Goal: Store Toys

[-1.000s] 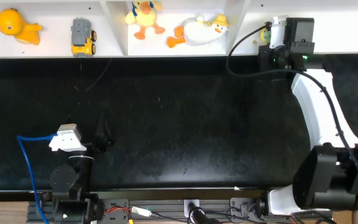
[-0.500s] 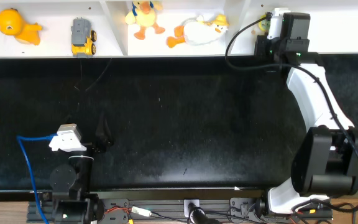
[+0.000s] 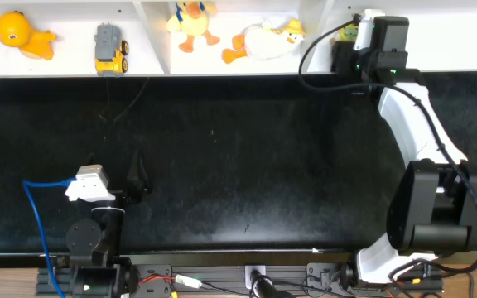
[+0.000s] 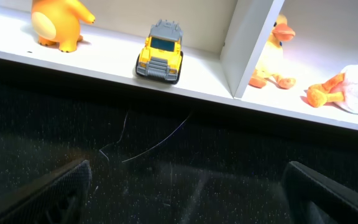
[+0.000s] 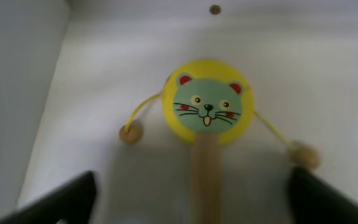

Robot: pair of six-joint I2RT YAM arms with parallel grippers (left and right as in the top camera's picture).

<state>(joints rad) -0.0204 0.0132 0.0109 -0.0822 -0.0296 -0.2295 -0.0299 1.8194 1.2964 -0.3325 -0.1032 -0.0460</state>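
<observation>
Right pincer (image 5: pixel 192 202) (spread wide) faces rattle drum (image 5: pixel 207 112) inside cubby (image 5: pixel 334 68).

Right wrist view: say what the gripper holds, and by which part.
Nothing: the right gripper is open, its fingers apart from the wooden handle of the yellow cat-face drum toy.

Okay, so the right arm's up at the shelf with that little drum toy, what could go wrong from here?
1. The handle of the drum toy lies between the open jaws of the right gripper. Backing out crooked could catch it and drag the toy off the shelf.
2. The beads lie loose on strings to both sides, so a jaw might snag one.
</observation>
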